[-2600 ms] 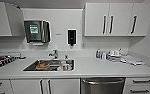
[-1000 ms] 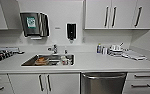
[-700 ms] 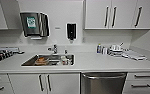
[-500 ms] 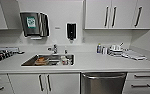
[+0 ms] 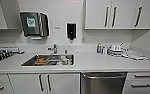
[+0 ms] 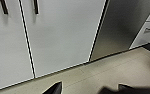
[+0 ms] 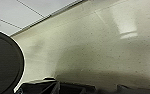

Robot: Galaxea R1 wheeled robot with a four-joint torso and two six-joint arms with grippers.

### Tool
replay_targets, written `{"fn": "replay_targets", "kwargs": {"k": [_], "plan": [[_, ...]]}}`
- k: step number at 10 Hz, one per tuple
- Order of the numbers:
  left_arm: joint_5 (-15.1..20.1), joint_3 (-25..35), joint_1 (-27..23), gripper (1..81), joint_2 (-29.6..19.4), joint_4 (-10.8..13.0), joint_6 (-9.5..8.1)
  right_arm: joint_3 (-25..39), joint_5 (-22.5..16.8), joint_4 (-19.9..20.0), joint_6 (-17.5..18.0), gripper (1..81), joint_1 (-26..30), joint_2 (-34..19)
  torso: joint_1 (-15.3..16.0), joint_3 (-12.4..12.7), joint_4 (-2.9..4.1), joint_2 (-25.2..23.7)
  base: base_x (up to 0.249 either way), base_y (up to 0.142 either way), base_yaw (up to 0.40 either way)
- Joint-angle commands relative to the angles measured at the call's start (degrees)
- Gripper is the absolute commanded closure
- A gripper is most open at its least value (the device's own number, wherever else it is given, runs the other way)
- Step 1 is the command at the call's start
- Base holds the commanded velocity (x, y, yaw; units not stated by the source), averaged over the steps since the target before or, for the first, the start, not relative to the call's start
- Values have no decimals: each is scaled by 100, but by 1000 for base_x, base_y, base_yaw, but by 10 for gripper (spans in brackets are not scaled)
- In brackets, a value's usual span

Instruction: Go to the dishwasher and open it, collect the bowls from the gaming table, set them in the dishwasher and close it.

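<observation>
The dishwasher (image 5: 102,82) is built in under the white counter, right of the sink. Its brushed-steel front is closed, with a bar handle (image 5: 103,76) along the top edge. In the left wrist view the same steel front (image 6: 116,27) stands beside white cupboard doors (image 6: 61,35), above the beige floor. My left gripper (image 6: 91,88) hangs low over that floor, fingers apart and nothing between them. My right gripper (image 7: 88,88) is also open over bare floor, next to my dark round base (image 7: 4,65). The bowls and the gaming table are out of view.
A steel sink (image 5: 28,63) with a tap (image 5: 55,48) holds some dishes. Bottles and a dish rack (image 5: 116,51) stand on the counter at the right. White drawers (image 5: 141,85) are right of the dishwasher. A towel dispenser (image 5: 34,23) and wall cupboards (image 5: 111,13) hang above.
Since the oldest frame the camera has drawn nearer and lower, bringing the dishwasher front further into view. Over the last second nothing has visibly changed.
</observation>
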Motion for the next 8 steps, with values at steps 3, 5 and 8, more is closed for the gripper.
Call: {"fn": "replay_targets", "kwargs": {"k": [3, 5, 8], "plan": [[296, 666, -778, 10, -437, 28, 15, 218, -205, 268, 12, 10, 753, -280, 0, -2, 0, 0, 0, 0, 0], [297, 631, -770, 10, -340, 19, 15, 629, -240, 671, 4, 10, 1228, -657, 0, -2, 0, 0, 0, 0, 0], [305, 622, -743, 10, -252, 10, 6, 1359, -504, 1190, 4, 10, 1965, -1351, 0, -4, 0, 0, 0, 0, 0]]}}
